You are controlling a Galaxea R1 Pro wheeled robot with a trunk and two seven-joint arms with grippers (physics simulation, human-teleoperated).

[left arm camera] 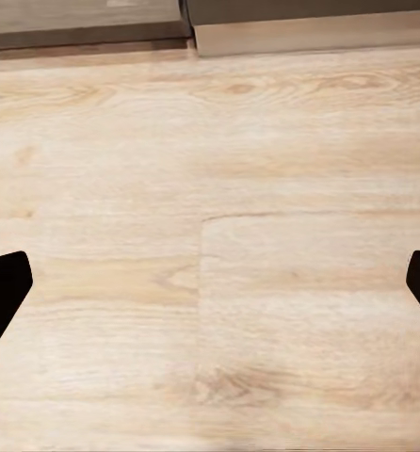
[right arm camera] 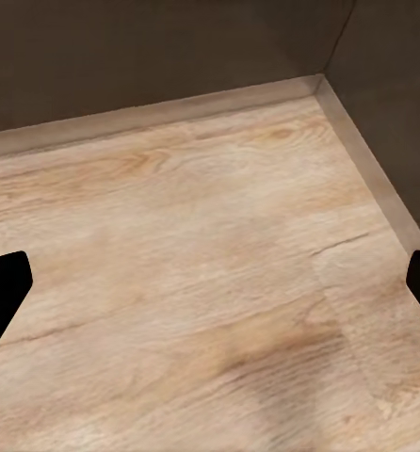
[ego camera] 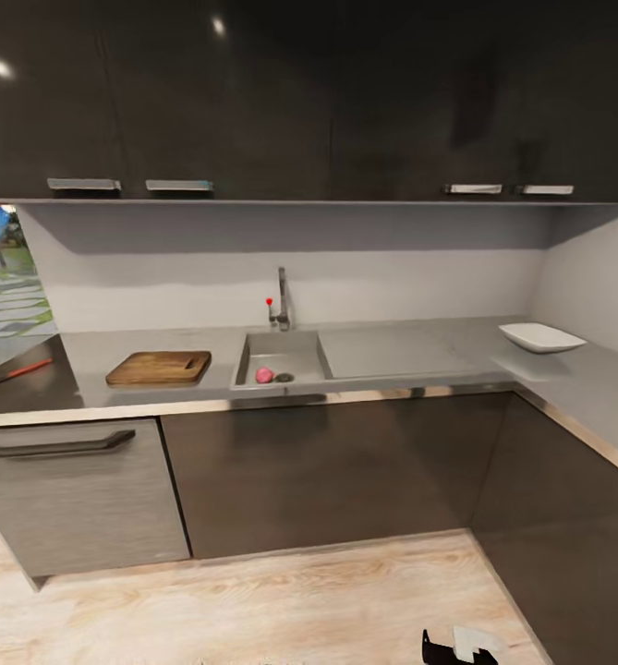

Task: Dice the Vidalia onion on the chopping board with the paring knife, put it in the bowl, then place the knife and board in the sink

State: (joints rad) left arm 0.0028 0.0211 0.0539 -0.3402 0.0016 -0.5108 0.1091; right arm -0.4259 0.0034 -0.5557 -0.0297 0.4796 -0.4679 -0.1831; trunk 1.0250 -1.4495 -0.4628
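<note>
Standing back from the kitchen counter, facing the sink, nothing yet picked up. Going left to right along the countertop (ego camera: 392, 356): at about 9 o'clock in the head view, a thin red sliver (ego camera: 29, 368) at the counter's far left, likely the paring knife, too small to be sure. Next, the chopping board (ego camera: 159, 368), lying flat just left of the sink (ego camera: 281, 346). Inside the basin, a small pinkish-red lump (ego camera: 264, 375) near the front wall beside the drain (ego camera: 284, 377), presumably the Vidalia onion. Behind the basin, the faucet (ego camera: 282, 300) with its red knob (ego camera: 269, 301). Further on, the flat draining surface, then at about 3 o'clock the bowl (ego camera: 540, 336), white and shallow, well apart from the sink near the counter's corner.

Left gripper (left arm camera: 210, 282): hanging over the wooden floor (left arm camera: 210, 188), dark fingertips (left arm camera: 3, 287) wide apart at the picture's edges, nothing between them. Right gripper (right arm camera: 210, 282): likewise spread wide, holding nothing, aimed at floor near the cabinet base (right arm camera: 153, 56).

Judged as the opening step: approach to the sink, onion not yet taken. Next move calls for rolling the base close to the counter, at roughly 12 o'clock, raising an arm over the rim, then lowering open fingers around the onion without catching the faucet or basin wall.
</note>
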